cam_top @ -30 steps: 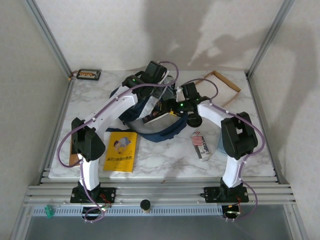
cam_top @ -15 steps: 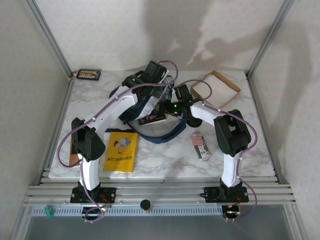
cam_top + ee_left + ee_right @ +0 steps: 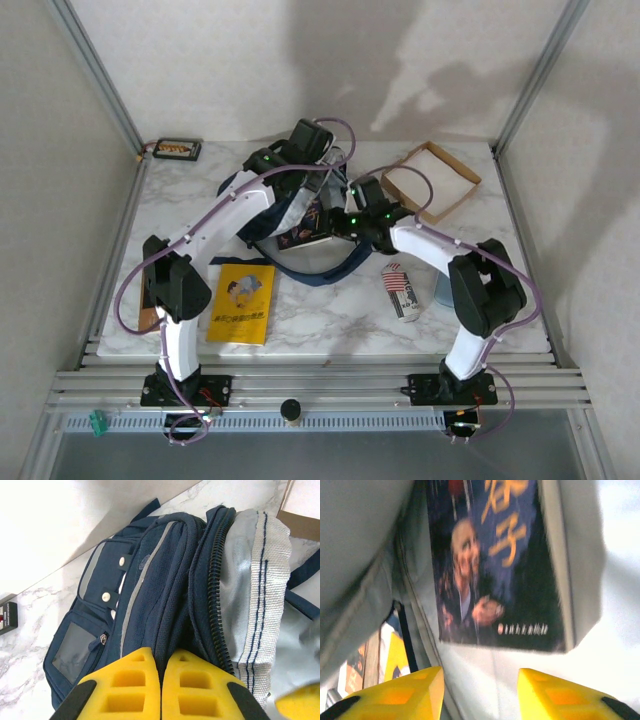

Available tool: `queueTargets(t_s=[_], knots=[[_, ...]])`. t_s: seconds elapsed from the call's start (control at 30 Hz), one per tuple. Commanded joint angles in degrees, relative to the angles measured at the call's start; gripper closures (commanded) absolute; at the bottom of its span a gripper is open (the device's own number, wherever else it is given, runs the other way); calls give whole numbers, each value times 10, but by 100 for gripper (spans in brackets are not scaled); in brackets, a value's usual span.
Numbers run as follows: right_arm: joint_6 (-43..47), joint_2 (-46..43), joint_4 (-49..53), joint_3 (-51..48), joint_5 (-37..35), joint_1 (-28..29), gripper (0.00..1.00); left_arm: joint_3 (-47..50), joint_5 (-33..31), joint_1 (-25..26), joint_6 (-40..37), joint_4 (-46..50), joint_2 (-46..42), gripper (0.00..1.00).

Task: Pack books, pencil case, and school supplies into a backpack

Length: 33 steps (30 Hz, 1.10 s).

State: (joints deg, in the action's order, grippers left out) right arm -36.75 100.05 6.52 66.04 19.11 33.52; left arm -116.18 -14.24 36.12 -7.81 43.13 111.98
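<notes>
Marble desk (image 3: pixel 330 325), early going: dark blue book (image 3: pixel 490 565) lies in the mouth of the backpack (image 3: pixel 150 580) toward the far edge, right tool (image 3: pixel 480 680) spread and empty, left tool (image 3: pixel 161 655) pressed together at its fabric, yellow book (image 3: pixel 240 303) unpacked.

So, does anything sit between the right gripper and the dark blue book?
Nothing visible does. In the right wrist view the dark blue book lies just ahead of the right gripper, jaws apart, with only bare pale surface between them.
</notes>
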Motion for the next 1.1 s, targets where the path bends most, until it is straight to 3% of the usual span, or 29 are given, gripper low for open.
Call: queueTargets(t_s=[0.0, 0.17, 0.5, 0.63, 0.73, 0.87, 1.07], knots=[[-30, 14, 0, -29, -15, 29, 57, -28, -29, -11, 11, -39, -7, 100], [-45, 88, -37, 7, -2, 38, 57, -27, 4, -8, 5, -31, -8, 100], [-41, 128, -140, 101, -103, -5, 64, -9, 59, -2, -24, -28, -12, 100], [-28, 165, -195, 127, -87, -15, 67, -13, 47, -3, -24, -32, -5, 100], [-26, 181, -181, 148, -20, -21, 66, -14, 28, -6, -7, -45, 0, 100], [-34, 50, -219, -2, -58, -25, 63, -9, 4, -8, 30, -51, 14, 100], [7, -99, -81, -80, -51, -53, 54, 32, 60, -6, 87, -66, 36, 100]])
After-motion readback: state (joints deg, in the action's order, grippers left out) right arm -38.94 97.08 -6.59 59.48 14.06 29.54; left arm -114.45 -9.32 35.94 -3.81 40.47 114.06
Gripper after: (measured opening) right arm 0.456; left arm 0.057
